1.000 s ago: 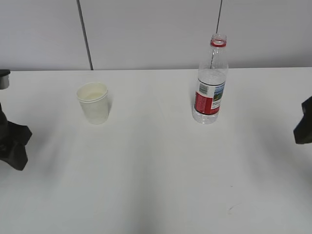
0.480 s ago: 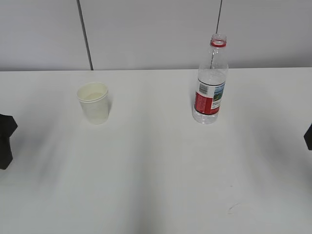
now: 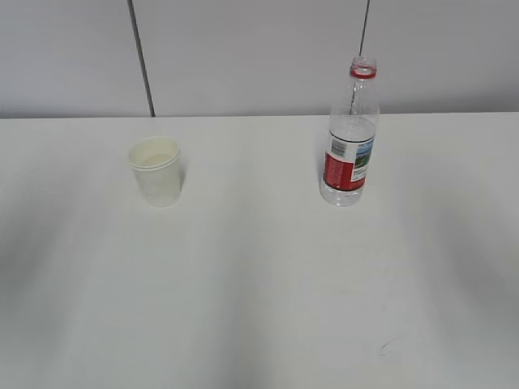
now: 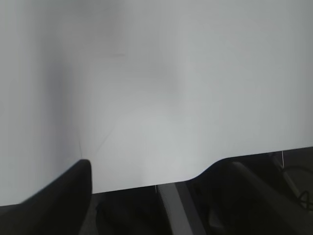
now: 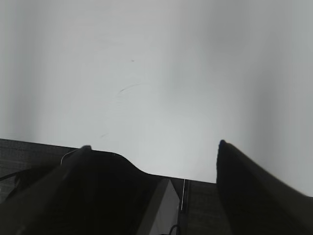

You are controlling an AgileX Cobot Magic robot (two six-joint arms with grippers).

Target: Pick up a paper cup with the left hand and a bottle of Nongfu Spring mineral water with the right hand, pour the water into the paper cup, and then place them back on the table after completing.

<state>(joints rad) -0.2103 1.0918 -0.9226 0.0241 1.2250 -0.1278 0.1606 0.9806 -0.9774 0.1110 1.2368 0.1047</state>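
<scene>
A white paper cup (image 3: 156, 172) stands upright on the left half of the white table (image 3: 259, 284). A clear water bottle (image 3: 350, 138) with a red label and a red neck ring stands upright and uncapped on the right half; I cannot make out its water level. Neither gripper shows in the exterior view. My left gripper (image 4: 159, 171) is open and empty over the table's edge. My right gripper (image 5: 154, 145) is open and empty, also over the table's edge. Neither wrist view shows the cup or the bottle.
A grey panelled wall (image 3: 259, 49) runs behind the table. The table edge (image 4: 146, 185) crosses the left wrist view, with dark floor below; it also crosses the right wrist view (image 5: 161, 176). A faint scuff (image 3: 389, 347) marks the front right of the tabletop.
Both arms have drawn back sideways out of the exterior view, the left one to the left and the right one to the right. Cup and bottle have not moved.
</scene>
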